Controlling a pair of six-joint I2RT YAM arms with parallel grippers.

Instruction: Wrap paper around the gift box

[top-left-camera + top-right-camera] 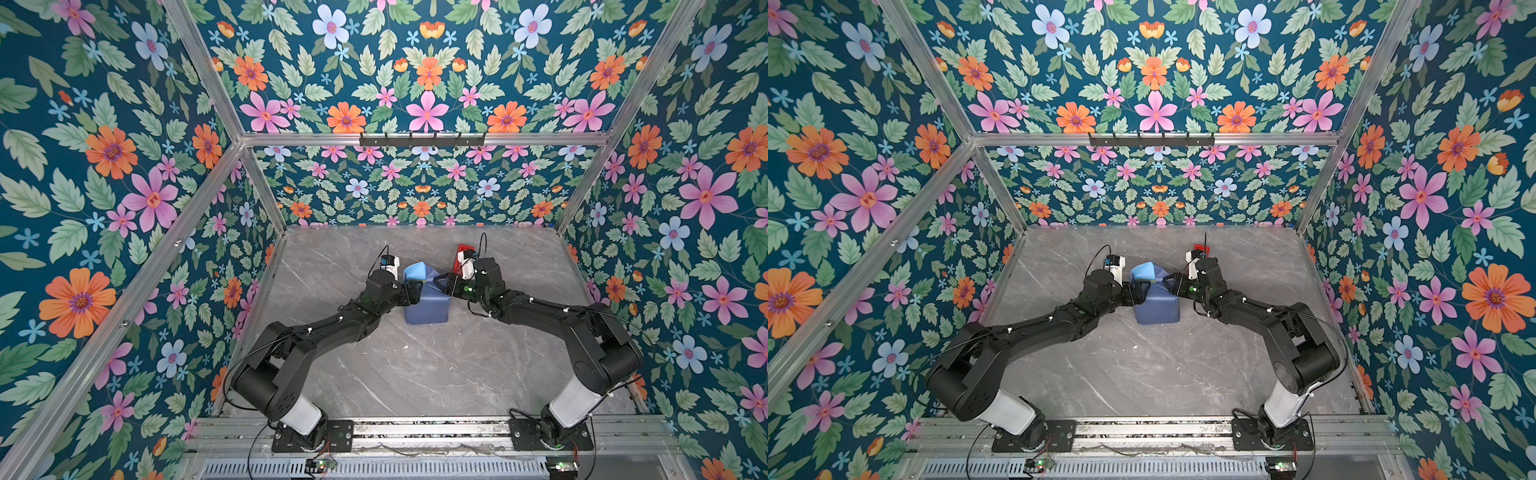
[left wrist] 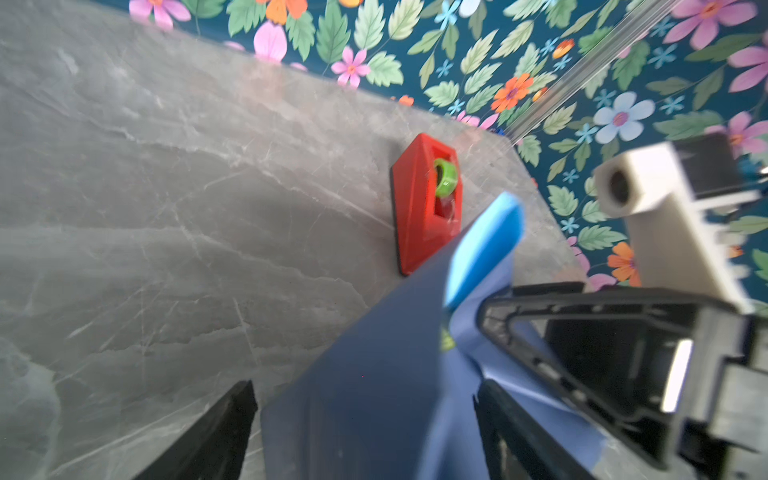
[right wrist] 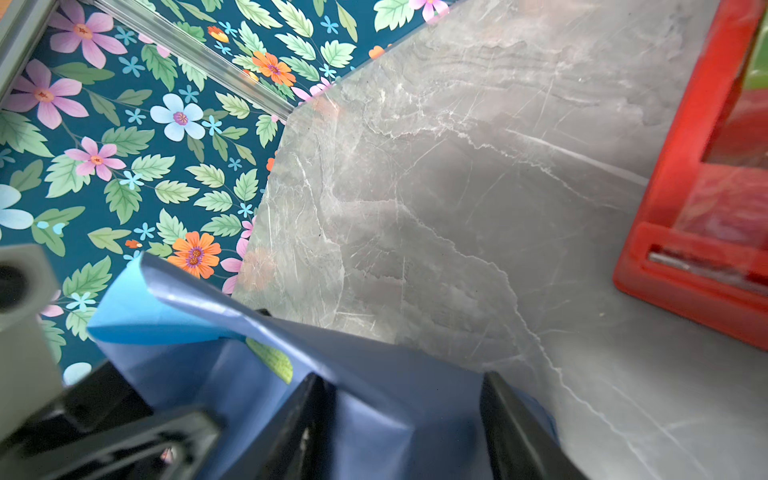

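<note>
both top views, paper (image 1: 426, 305) bundled at centre of table (image 1: 415, 374), left gripper (image 1: 415, 291) and right gripper (image 1: 441, 285) at its top edges, left wrist, jaws spread astride paper, red dispenser (image 2: 417, 208) beyond, right wrist, jaws part open astride paper, green box (image 3: 271, 360) sliver peeking out

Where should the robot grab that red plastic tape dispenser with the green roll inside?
Probably take the red plastic tape dispenser across its two long flat sides, coming down from above: it is narrow, sits flat on the grey marble table, and its open middle holds the green roll.
</note>
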